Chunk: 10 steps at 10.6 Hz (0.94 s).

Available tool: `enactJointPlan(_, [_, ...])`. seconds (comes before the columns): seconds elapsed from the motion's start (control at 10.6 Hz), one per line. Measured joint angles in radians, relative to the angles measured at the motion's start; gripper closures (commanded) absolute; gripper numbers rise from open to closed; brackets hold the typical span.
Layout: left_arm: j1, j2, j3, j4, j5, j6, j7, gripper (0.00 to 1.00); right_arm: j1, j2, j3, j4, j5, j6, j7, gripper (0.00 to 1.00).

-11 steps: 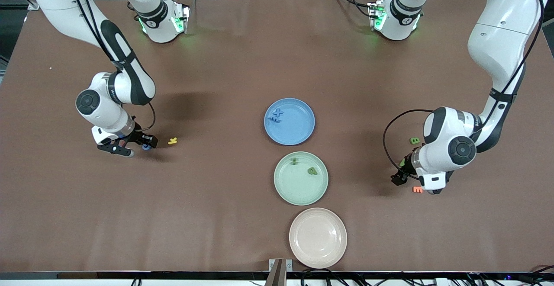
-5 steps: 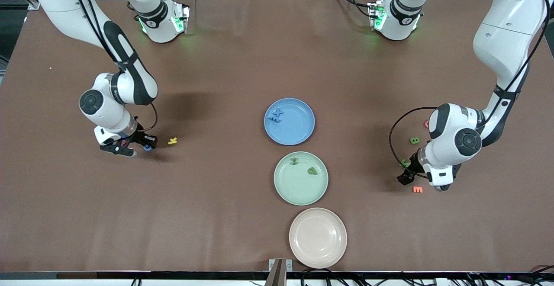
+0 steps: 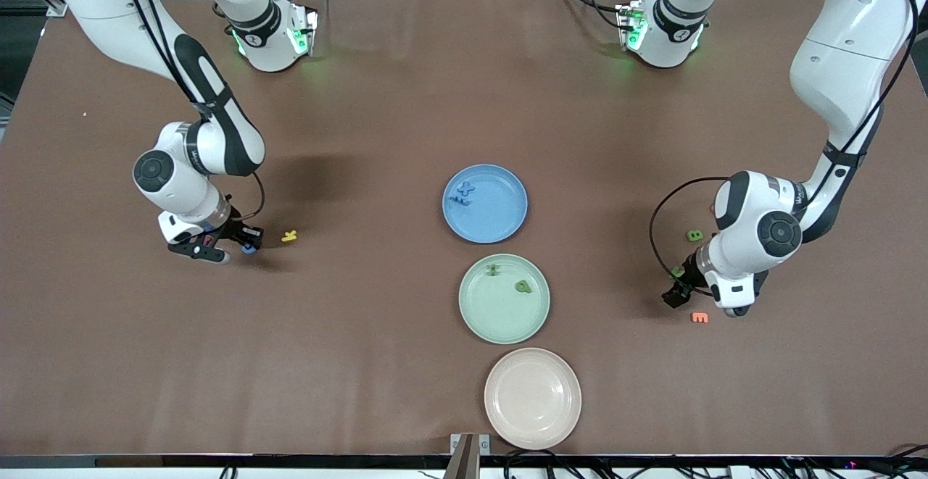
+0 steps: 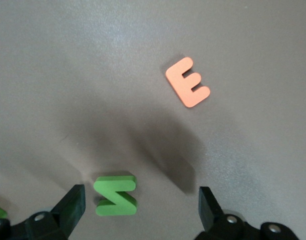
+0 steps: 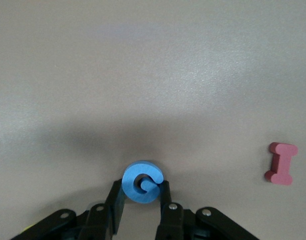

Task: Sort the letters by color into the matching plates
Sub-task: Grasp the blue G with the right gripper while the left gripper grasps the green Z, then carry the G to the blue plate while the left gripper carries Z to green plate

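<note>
Fingers of the right gripper (image 5: 141,200) pinch a small round blue foam letter (image 5: 142,182), perhaps a G, at the right arm's end of the brown table (image 3: 377,102), just beside a yellow foam letter k (image 3: 289,235); whether it is lifted yet is hard to tell. Such a piece is likely very light, soft and a little springy, so a gentle squeeze across its flat outer edges should hold it, though so thin a thing could twist or pop out. Over at the left arm's end, the left gripper (image 4: 143,207) hangs wide open and empty over a green foam letter Z (image 4: 116,194), with an orange foam letter E (image 4: 187,82) lying apart from it. Its straight sides look the sounder place to grip. Midway along the table, the round blue plate (image 3: 507,227) holds blue letters and the round pale green plate (image 3: 500,319), nearer the front camera, holds green ones.
</note>
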<state>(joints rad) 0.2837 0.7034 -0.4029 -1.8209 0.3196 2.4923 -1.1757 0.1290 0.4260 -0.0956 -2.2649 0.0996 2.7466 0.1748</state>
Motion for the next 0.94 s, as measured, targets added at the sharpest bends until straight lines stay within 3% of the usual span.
enactJointPlan(0.75, [0.001, 0.000, 0.001, -0.016, 0.014, 0.011, 0.000, 0.00, 0.080, -0.090, 0.001, 0.078, 0.001, -0.256, 0.075, 1.00])
enactJointPlan(0.85, [0.001, 0.000, 0.001, -0.018, 0.014, 0.015, 0.000, 0.10, 0.100, -0.098, 0.002, 0.090, 0.001, -0.288, 0.096, 1.00])
enactJointPlan(0.94, [0.001, 0.000, 0.001, -0.021, 0.015, 0.019, 0.000, 0.85, 0.120, -0.108, 0.004, 0.094, 0.001, -0.316, 0.115, 1.00])
